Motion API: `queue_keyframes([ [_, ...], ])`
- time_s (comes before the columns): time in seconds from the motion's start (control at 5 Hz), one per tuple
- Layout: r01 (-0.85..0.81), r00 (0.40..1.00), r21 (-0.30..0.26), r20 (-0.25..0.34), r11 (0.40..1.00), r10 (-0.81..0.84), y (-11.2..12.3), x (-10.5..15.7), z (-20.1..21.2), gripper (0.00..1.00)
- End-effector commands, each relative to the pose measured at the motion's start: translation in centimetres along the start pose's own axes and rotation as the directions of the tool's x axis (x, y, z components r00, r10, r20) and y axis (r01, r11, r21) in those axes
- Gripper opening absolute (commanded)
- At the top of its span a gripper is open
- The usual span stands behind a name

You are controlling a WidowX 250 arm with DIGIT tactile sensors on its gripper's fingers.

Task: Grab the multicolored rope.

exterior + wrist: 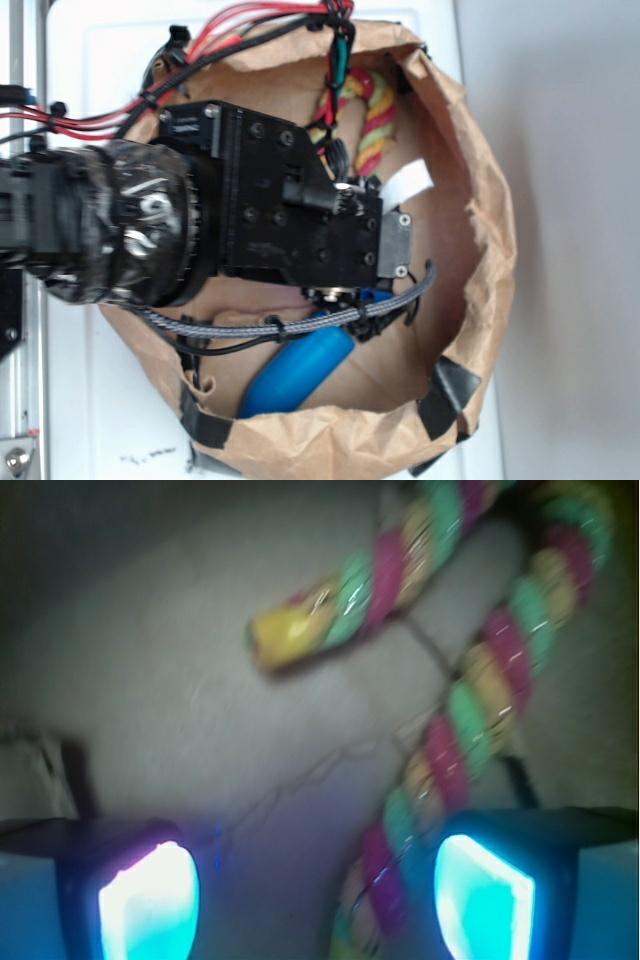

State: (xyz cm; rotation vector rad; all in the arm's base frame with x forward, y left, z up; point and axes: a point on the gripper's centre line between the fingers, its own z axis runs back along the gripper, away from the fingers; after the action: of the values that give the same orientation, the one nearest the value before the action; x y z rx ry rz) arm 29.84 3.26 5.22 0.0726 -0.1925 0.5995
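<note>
Multicolored rope: thick twist, red/yellow/green stripes, yellow end, cane-bent; hand released, nothing btwn pads.

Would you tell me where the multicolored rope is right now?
In the exterior view, the multicolored rope lies inside the paper bag near its top edge, beyond the arm; the wrist view shows it just ahead of the open gripper.

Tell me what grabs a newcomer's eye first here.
The striped rope, bent like a candy cane, fills the upper right of the wrist view, one leg running down between the glowing fingers of the open gripper. In the exterior view, the black arm covers most of a paper bag, with a blue cylinder at its lower edge.
</note>
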Motion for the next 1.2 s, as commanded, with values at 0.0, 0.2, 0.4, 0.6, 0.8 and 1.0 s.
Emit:
queue_keyframes([
  [0.0, -0.052, 0.999, -0.042, 0.015, 0.998, 0.052, 2.4, 2.9, 1.7, 1.00],
  [0.2, -0.083, 0.997, -0.087, -0.011, 0.993, 0.083, 3.9, 3.9, 1.6, 1.00],
  [0.4, -0.078, 0.995, -0.061, 0.055, 0.995, 0.081, 4.6, 4.4, -0.2, 1.00],
  [0.6, -0.080, 0.993, -0.017, 0.081, 0.997, 0.082, 4.2, 4.9, -2.3, 1.00],
  [0.8, -0.064, 0.994, -0.003, 0.090, 0.998, 0.064, 3.6, 4.3, -2.6, 1.00],
  [1.0, -0.050, 0.994, 0.014, 0.097, 0.999, 0.048, 3.2, 3.7, -2.8, 1.00],
])
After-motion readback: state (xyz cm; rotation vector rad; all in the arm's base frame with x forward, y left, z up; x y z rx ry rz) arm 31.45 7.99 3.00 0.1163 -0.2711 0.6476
